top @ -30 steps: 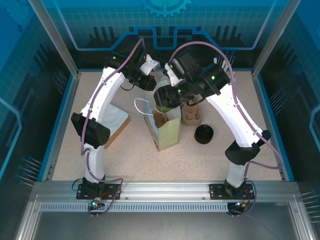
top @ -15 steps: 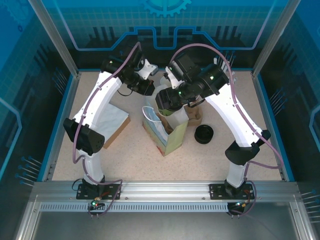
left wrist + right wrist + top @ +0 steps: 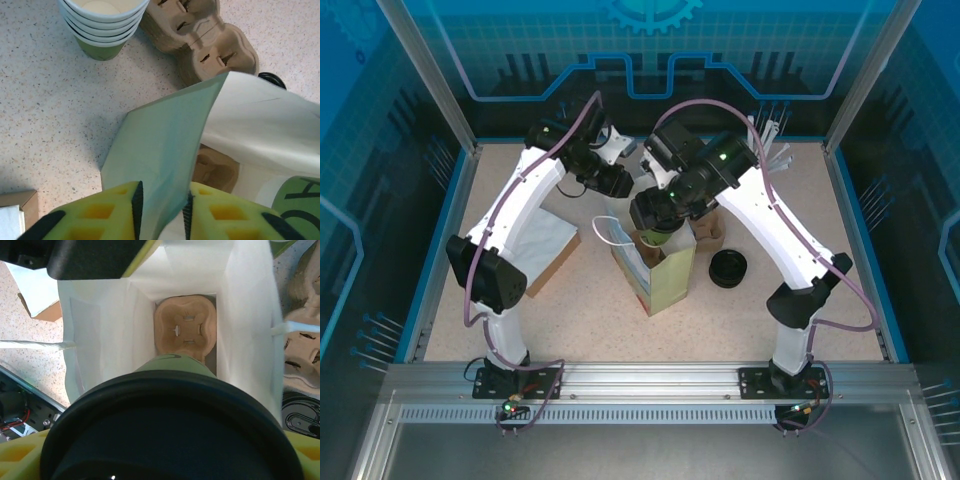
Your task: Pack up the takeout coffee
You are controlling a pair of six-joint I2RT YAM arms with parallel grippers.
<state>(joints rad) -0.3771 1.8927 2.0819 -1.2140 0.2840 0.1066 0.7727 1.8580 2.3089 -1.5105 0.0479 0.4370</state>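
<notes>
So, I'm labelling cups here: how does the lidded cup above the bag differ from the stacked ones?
The takeout coffee wears a black lid; the stacked cups are lidless. The takeout coffee is one cup, held over the open bag; the stacked cups are nested and stand on the table. Both have green bodies.

Pale-green bag (image 3: 668,283) (white inside), black-lidded cup (image 3: 170,440).

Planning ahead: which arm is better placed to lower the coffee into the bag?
Right. The right claw holds the takeout coffee over the open bag and its cup carrier; the left claw straddles the bag's rim.
</notes>
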